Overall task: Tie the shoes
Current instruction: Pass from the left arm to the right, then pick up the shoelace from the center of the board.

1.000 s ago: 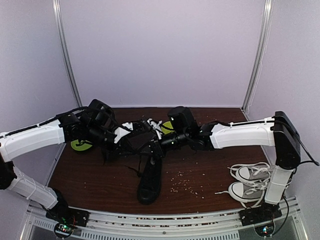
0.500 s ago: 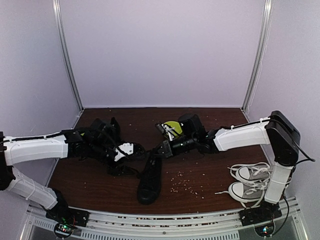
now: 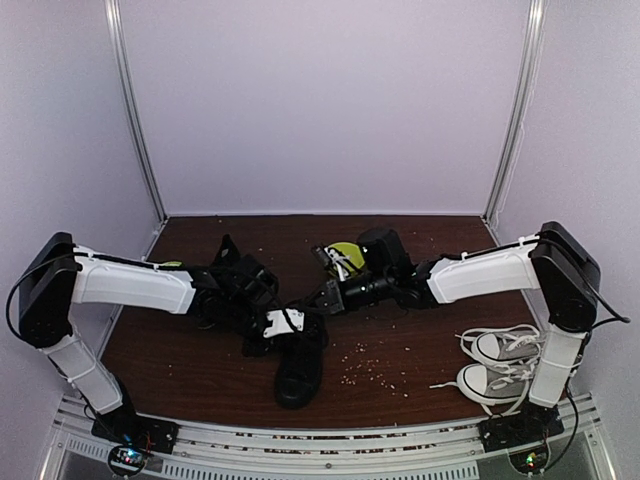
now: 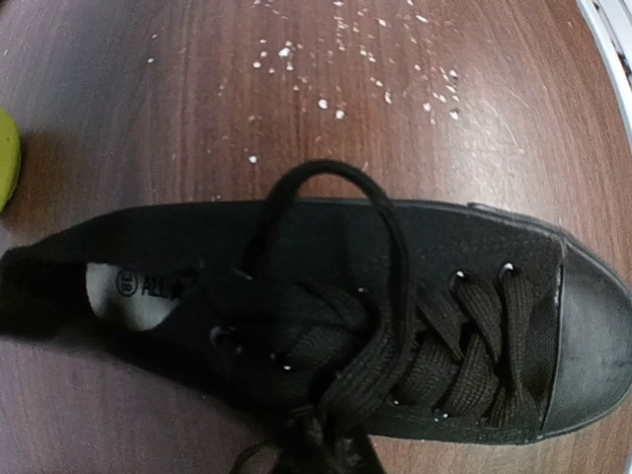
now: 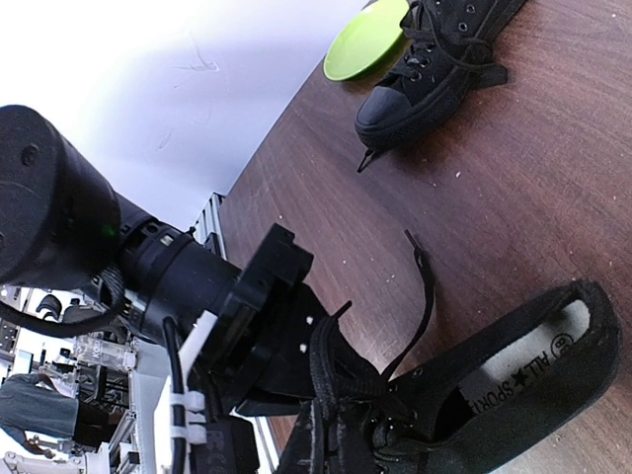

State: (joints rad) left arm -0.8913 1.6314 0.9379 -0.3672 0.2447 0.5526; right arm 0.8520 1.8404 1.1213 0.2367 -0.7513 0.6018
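Observation:
One black shoe point(image 3: 298, 372) lies mid-table with its toe toward the near edge; from above, its laces and toe cap point(image 4: 592, 336) show. My left gripper point(image 3: 275, 325) sits at the shoe's opening, and a thick lace strand point(image 4: 395, 326) runs from a loop point(image 4: 336, 176) down into it point(image 4: 321, 449); it looks shut on that lace. My right gripper point(image 3: 325, 298) is shut on a bunched lace point(image 5: 336, 380) at the frame's bottom point(image 5: 331, 449), right beside the left gripper point(image 5: 281, 336). The second black shoe point(image 5: 434, 59) lies far left, partly behind the left arm point(image 3: 226, 258).
A green plate point(image 5: 370, 44) lies by the far black shoe, another green plate point(image 3: 345, 252) behind the right gripper. Grey-and-white sneakers point(image 3: 500, 365) with white laces sit at the near right by the right arm's base. Pale crumbs point(image 3: 370, 365) dot the wood.
The left arm has swung right and toward the near edge, bringing its gripper onto the shoe's laces; its jaws opened, then closed again. The right gripper has settled lower and held still.

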